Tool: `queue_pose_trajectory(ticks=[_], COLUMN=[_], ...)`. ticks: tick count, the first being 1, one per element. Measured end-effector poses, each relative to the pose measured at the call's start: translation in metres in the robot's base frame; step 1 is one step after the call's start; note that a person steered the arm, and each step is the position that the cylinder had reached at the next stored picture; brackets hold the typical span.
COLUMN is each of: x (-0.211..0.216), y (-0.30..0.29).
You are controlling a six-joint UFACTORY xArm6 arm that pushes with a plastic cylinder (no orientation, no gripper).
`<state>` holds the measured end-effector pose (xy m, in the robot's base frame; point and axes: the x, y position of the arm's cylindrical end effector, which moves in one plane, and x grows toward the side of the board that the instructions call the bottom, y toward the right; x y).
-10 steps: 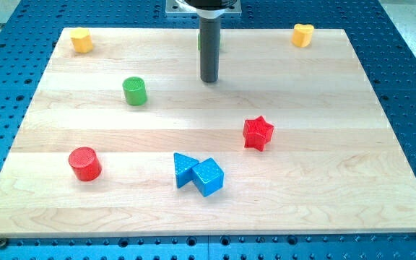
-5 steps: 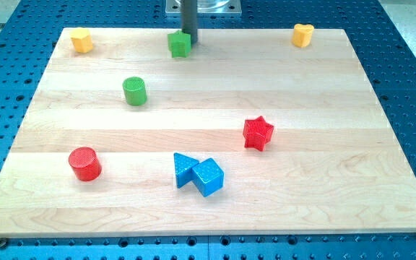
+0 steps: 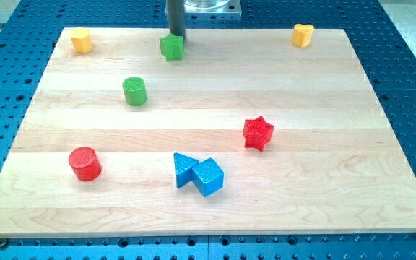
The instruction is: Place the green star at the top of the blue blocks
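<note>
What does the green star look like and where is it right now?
The green star is a small, chunky block, bright green, looking like plastic. It lies flat near the view's top edge of the wooden board, far from the blue blocks. My tip sits right behind it, on its top side, apparently touching it.

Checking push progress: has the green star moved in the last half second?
Yes. The green star slid slightly toward the view's left and bottom, closer to the green cylinder; my tip sits at its top edge.

Straight dark grey rod under a silvery metal mount, my tip (image 3: 175, 36) blunt
</note>
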<state>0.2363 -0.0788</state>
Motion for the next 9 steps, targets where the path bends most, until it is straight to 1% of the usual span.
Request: queue_pose_trajectory(ticks=[1,2,3,4,5,6,7,8,9], x=[0.084,0.086,0.149,0.183,0.181,0.221,0.188,0.192,0.229], y=[-0.009,0.013,0.025,0.036,-0.026,0.014,0.014,0.047,0.054])
